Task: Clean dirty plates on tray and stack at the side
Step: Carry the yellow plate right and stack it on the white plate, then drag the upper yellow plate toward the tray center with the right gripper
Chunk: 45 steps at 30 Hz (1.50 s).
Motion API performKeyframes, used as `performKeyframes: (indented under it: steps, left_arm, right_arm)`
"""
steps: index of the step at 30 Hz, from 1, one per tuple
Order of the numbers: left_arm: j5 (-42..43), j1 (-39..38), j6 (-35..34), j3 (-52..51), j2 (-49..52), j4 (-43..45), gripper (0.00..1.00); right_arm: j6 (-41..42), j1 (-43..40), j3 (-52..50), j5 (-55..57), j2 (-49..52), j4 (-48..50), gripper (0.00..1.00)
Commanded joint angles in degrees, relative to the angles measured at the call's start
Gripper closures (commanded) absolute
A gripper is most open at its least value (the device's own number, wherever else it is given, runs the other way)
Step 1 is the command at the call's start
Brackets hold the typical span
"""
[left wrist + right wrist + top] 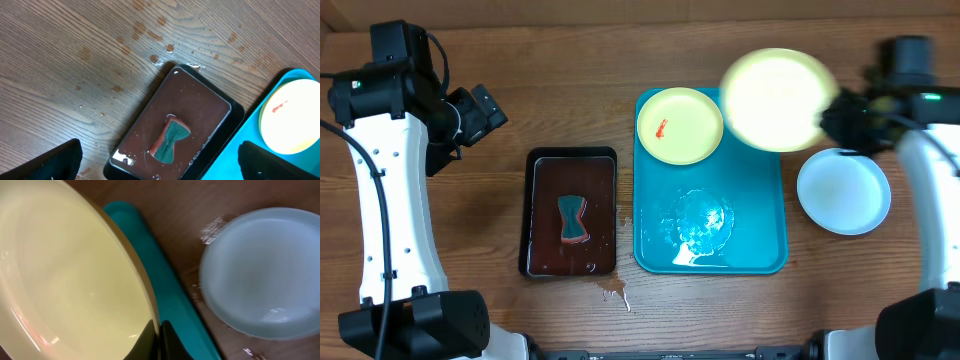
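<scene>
Turquoise tray (760, 200) holds one smeared plate (680, 125) (red-orange); dark tray (529, 200), a sponge (574, 220).

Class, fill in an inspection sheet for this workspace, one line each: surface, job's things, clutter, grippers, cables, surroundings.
Surface: wooden table, brownish drips by the dark tray.
Job's things: turquoise tray holds a puddle and the smeared yellow plate; lifted yellow plate hangs over its far right corner; blue-white plate on the table right of it.
Clutter: dark tray with sponge in brown liquid.
Grippers: left gripper open, empty; right gripper shut on the lifted yellow plate's rim.
Cables: black cable along the left arm.
Surroundings: nothing seen.
</scene>
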Motion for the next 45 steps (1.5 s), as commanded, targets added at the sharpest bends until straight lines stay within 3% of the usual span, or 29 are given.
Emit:
performKeyframes:
  steps: [1,8,14,20,21,23,25,27,34,40,45]
  left_arm:
    - [0.6,-0.2,1.1,1.0,-0.7,0.0,0.0]
    - [0.6,-0.2,1.1,1.0,-0.7,0.0,0.0]
    - [0.6,-0.2,1.1,1.0,-0.7,0.0,0.0]
    - [0.6,-0.2,1.1,1.0,-0.7,0.0,0.0]
    - [0.6,-0.2,1.1,1.0,-0.7,0.0,0.0]
    - [0.6,-0.2,1.1,1.0,-0.7,0.0,0.0]
    - [0.6,-0.2,1.1,1.0,-0.7,0.0,0.0]
    - [0.6,-0.2,1.1,1.0,-0.7,0.0,0.0]
    - [0.6,-0.2,1.1,1.0,-0.7,0.0,0.0]
    - [0.6,-0.2,1.1,1.0,-0.7,0.0,0.0]
    - [0.6,-0.2,1.1,1.0,-0.7,0.0,0.0]
  right_arm:
    - [0.2,-8.0,-2.7,1.8,1.2,-1.1,0.96]
    - [0.1,-19.1,-15.5,1.8,2.1,1.4,0.96]
    - [0.1,-19.8,-25.4,2.1,2.1,10.0,0.96]
    - [0.2,-20.3,-25.2,4.4,2.0,10.5,0.96]
    - [0.3,-20.3,-25.1,4.2,1.9,10.3,0.95]
    - [0.3,-20.4,-23.7,4.2,1.7,8.7,0.75]
    - [-0.2,-20.3,-21.4,4.2,1.0,6.5,0.66]
    - [-1.6,-19.4,-18.9,3.2,-0.3,4.5,0.64]
    - [-11.3,-9.1,-11.4,-6.2,-7.0,2.5,0.58]
    - [-16.2,5.6,-11.3,-11.0,-7.8,11.2,0.5]
    - [-17.0,18.1,-11.9,-3.5,-2.4,23.9,0.42]
